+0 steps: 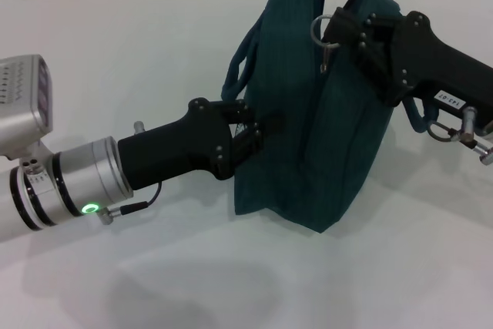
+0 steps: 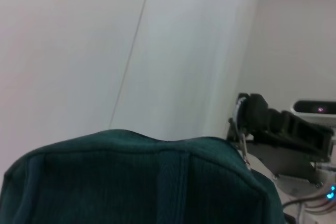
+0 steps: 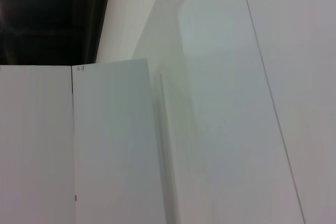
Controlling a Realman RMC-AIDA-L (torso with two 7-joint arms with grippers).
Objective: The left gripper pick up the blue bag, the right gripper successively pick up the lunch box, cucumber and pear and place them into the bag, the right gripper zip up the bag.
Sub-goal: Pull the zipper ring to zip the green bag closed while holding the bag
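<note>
The blue bag [image 1: 323, 136] stands upright in the middle of the white table, its top edge also filling the bottom of the left wrist view [image 2: 131, 182]. My left gripper [image 1: 260, 132] comes in from the left and is closing on the bag's side fabric, just below a loop handle [image 1: 237, 67]. At the bag's top, my right gripper [image 1: 337, 30] reaches in from the right and is shut on the silver ring zipper pull [image 1: 319, 34]. This gripper shows far off in the left wrist view [image 2: 257, 116]. The lunch box, cucumber and pear are out of view.
The white table [image 1: 139, 52] spreads around the bag, with a white wall behind it. The right wrist view shows only white panels [image 3: 110, 145] and a dark gap above them.
</note>
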